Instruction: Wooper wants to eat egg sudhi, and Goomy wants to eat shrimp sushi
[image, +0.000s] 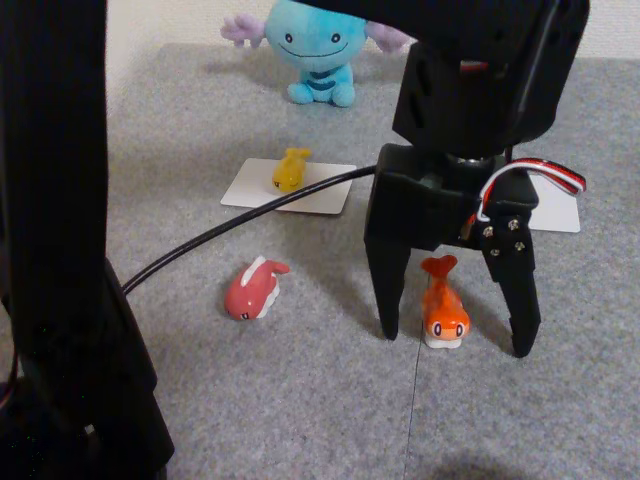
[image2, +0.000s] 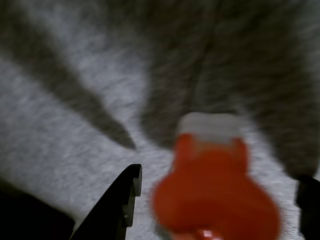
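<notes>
Black arm structure fills left edge of the other view, nearest the lens, w/ a black cable running from it toward frame centre. Right of centre, gripper points down, jaws spread wide, tips at or just above the grey carpet; holding nothing. Shrimp sushi sits between the two fingers, touching neither, tail up, head toward bottom of frame. In wrist view the same orange toy is blurred, lower right of centre, w/ one black finger to its left and the other just at right edge.

Pink-red fish toy lies left of the gripper, well apart from it. Egg sudhi rests on a white card above centre. Second white card at right, partly behind the gripper. Wooper sits at top centre, facing camera.
</notes>
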